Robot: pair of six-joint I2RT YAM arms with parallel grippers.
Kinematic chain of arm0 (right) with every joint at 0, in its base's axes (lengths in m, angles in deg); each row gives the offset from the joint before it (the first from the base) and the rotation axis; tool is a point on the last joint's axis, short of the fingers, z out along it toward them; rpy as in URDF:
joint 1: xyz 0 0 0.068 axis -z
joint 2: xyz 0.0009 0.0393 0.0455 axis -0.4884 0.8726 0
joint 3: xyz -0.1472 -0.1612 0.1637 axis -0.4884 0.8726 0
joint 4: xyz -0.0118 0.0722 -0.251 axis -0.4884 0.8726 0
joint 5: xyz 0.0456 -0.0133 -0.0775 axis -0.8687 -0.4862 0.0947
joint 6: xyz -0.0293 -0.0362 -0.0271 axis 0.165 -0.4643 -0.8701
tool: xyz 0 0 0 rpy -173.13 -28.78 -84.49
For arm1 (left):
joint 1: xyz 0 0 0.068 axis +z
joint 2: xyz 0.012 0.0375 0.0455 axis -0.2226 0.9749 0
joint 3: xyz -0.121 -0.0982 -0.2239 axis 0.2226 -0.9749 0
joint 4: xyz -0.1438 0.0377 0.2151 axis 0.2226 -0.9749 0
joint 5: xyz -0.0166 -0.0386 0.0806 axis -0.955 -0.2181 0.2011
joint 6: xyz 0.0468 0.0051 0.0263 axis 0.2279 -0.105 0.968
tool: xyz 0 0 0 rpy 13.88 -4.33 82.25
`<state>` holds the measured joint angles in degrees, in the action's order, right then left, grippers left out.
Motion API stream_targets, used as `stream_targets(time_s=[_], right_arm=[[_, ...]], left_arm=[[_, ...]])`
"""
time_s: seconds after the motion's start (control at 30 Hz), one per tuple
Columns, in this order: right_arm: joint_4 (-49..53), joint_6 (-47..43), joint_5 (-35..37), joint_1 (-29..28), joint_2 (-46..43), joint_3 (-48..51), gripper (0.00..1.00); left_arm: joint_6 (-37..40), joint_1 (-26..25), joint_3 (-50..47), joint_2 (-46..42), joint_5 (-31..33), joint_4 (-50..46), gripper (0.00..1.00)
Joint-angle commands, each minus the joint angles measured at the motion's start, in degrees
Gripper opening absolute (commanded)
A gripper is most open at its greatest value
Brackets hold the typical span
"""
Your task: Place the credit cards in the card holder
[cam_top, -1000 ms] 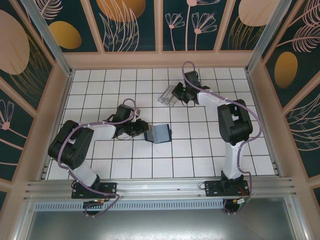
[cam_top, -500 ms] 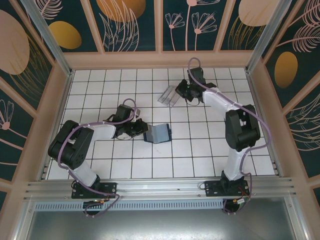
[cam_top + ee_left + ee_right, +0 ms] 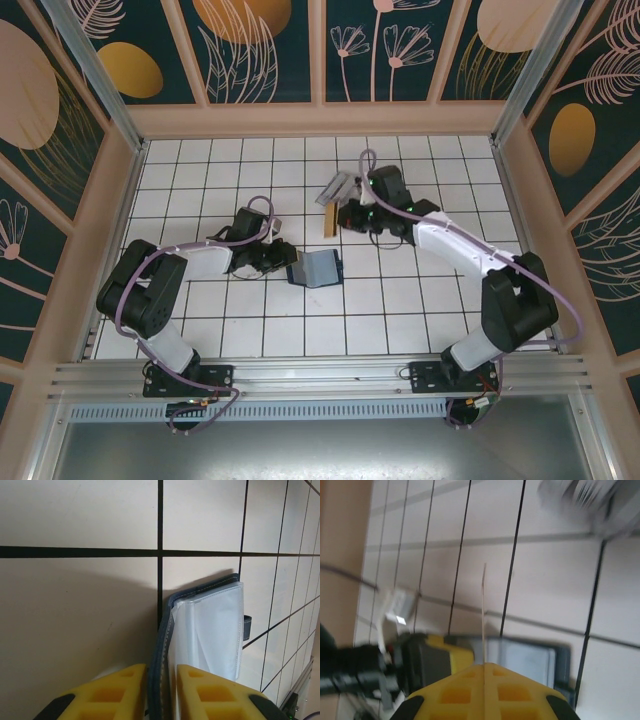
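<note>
A tan-gold credit card [image 3: 328, 222] hangs above the tiles, with my right gripper [image 3: 342, 218] shut on it. In the right wrist view the card [image 3: 484, 610] stands edge-on as a thin line rising from the closed yellow fingertips of the gripper [image 3: 484, 667]. The clear card holder [image 3: 338, 186] stands just behind it, and is a blur [image 3: 590, 500] in that view. My left gripper [image 3: 276, 260] pinches the raised cover of the dark blue wallet [image 3: 318, 268]. In the left wrist view, this gripper's [image 3: 161, 669] yellow fingers [image 3: 112, 690] sit on either side of the wallet [image 3: 210, 625].
The wallet [image 3: 530, 657] lies under the held card, with a clear sleeve inside it. Wooden walls [image 3: 115, 230] ring the white tiled floor [image 3: 400, 310]. Both arms reach toward the middle, their grippers about two tiles apart.
My right gripper has come away from the card holder, toward the front and left, and now holds the tan card upright above the wallet. The left arm has stayed put.
</note>
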<state>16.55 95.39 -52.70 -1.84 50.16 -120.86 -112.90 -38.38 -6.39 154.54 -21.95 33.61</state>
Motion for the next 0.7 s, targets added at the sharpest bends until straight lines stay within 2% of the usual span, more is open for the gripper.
stream_targets(time_s=[0.0,0.27,0.47,0.63,0.67], right_arm=[[-0.7,-7.2,-8.0,-2.0,2.5,2.5,0.00],[-2.0,-9.9,-18.6,-1.6,10.2,3.4,0.00],[-4.0,-9.1,-22.7,-0.8,14.2,3.4,0.00],[-6.8,-7.8,-25.3,-0.6,14.8,5.1,0.00],[-7.5,-7.5,-26.0,1.0,15.2,5.3,0.00]], left_arm=[[2.3,0.0,1.6,0.6,1.0,-2.9,0.25],[3.9,0.1,3.0,1.3,2.6,-5.8,0.26],[3.8,0.6,2.7,0.6,3.6,-6.6,0.35],[3.1,1.4,1.7,-1.5,3.8,-6.8,0.37],[3.1,1.5,1.6,-1.7,3.9,-6.9,0.37]])
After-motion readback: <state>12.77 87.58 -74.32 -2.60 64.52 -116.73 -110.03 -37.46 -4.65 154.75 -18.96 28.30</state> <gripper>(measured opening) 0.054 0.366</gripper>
